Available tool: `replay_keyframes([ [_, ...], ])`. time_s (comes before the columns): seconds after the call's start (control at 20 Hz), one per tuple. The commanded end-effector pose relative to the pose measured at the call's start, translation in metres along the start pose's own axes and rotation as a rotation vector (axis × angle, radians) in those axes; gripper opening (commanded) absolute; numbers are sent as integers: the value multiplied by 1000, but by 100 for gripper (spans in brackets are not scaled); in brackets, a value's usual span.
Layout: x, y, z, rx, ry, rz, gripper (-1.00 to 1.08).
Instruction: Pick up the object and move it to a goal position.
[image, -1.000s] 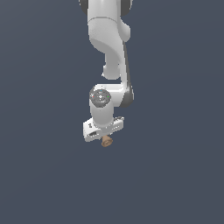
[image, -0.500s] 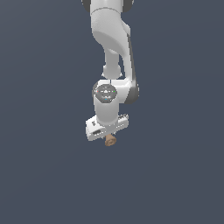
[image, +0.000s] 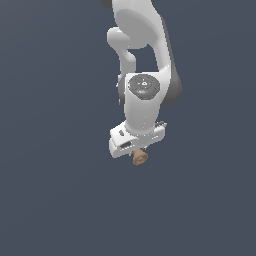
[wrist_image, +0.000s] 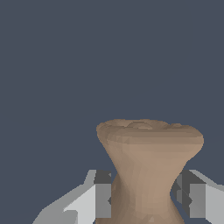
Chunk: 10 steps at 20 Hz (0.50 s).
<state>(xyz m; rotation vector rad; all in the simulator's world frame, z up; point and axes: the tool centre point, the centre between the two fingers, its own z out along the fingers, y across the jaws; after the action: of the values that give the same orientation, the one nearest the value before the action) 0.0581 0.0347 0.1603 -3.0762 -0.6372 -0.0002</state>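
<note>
The object (wrist_image: 146, 166) is a small tan-brown spool with a flared end and a narrow waist. In the wrist view my two fingers (wrist_image: 100, 197) press on its waist from both sides. In the exterior view the object (image: 139, 158) pokes out just below the white gripper (image: 138, 153), which points down and is shut on it. The fingers themselves are hidden under the hand in that view. The arm hangs in the upper middle of the exterior view.
A uniform dark blue-grey ground (image: 50, 200) fills both views. No goal marker, edge or other object shows.
The arm has shifted toward the exterior view's right and slightly up, carrying the object with it. The grip is unchanged.
</note>
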Motion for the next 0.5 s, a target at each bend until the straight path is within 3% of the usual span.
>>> replay_keyframes([
  [0.0,12,-12,-23,0,0,0,-100],
  [0.45,54,-49,-97,0,0,0,-100],
])
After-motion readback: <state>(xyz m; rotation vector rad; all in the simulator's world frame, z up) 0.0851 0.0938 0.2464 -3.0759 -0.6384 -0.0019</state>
